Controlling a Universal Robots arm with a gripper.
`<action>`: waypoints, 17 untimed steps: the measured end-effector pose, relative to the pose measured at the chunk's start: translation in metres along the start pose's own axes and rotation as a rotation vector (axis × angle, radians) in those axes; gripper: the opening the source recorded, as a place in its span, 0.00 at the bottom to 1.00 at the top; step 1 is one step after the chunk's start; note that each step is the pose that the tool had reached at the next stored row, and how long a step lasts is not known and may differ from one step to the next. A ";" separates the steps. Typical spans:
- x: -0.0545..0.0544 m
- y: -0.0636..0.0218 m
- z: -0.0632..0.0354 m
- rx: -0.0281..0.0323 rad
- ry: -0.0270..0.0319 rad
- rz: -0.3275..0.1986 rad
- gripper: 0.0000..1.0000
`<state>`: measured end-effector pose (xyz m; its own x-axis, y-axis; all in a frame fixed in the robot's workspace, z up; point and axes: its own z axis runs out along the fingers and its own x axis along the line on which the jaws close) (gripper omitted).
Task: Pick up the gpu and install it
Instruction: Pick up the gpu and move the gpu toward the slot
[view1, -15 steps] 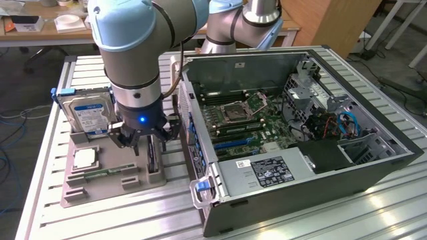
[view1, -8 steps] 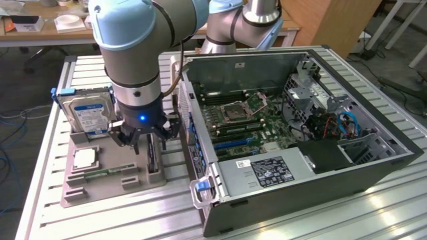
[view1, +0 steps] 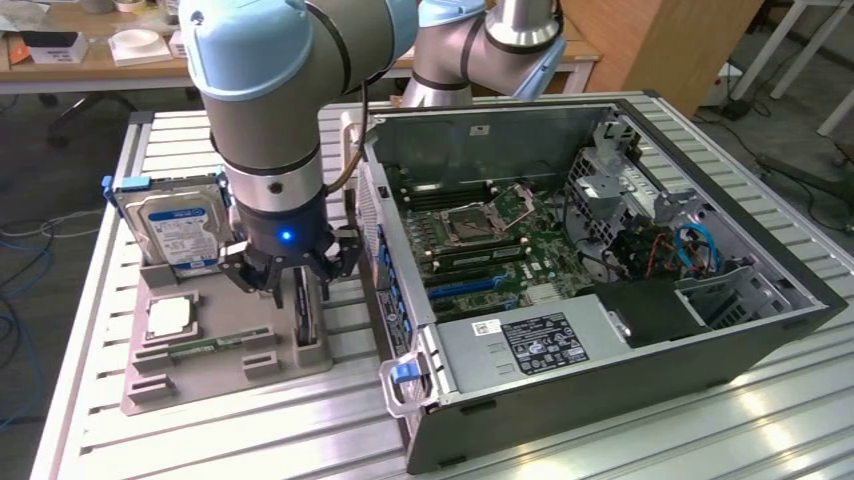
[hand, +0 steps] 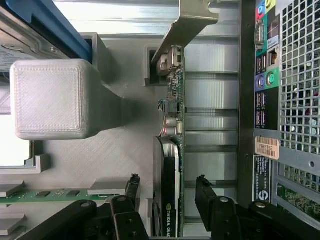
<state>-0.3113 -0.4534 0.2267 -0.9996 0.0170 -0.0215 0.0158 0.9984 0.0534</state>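
Observation:
The gpu (view1: 308, 318) is a thin dark card standing on edge in a slot of the grey holder tray (view1: 200, 385), just beside the open computer case (view1: 627, 330). In the wrist view the gpu (hand: 169, 150) runs lengthwise, with its silver bracket (hand: 187, 25) at the far end and a black cooler near the camera. My gripper (view1: 291, 295) hangs right over the card. In the wrist view the gripper (hand: 167, 192) is open, one black finger (hand: 133, 189) on each side of the card, with a small gap on both sides.
A blue-labelled hard drive (view1: 180, 225) stands upright at the tray's back. A processor (view1: 171, 318) and a green memory stick (view1: 207, 345) lie in the tray. The motherboard (view1: 494, 250) lies exposed inside the case, whose rear panel (hand: 270, 100) runs close beside the card.

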 end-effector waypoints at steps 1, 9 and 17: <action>0.000 0.0000 0.0000 0.0000 0.0000 0.000 0.56; 0.000 0.0000 0.0000 0.0000 0.0000 0.000 0.42; 0.000 0.0000 0.0000 0.0000 0.0000 0.000 0.42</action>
<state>-0.3113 -0.4534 0.2267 -0.9996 0.0169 -0.0215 0.0158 0.9985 0.0534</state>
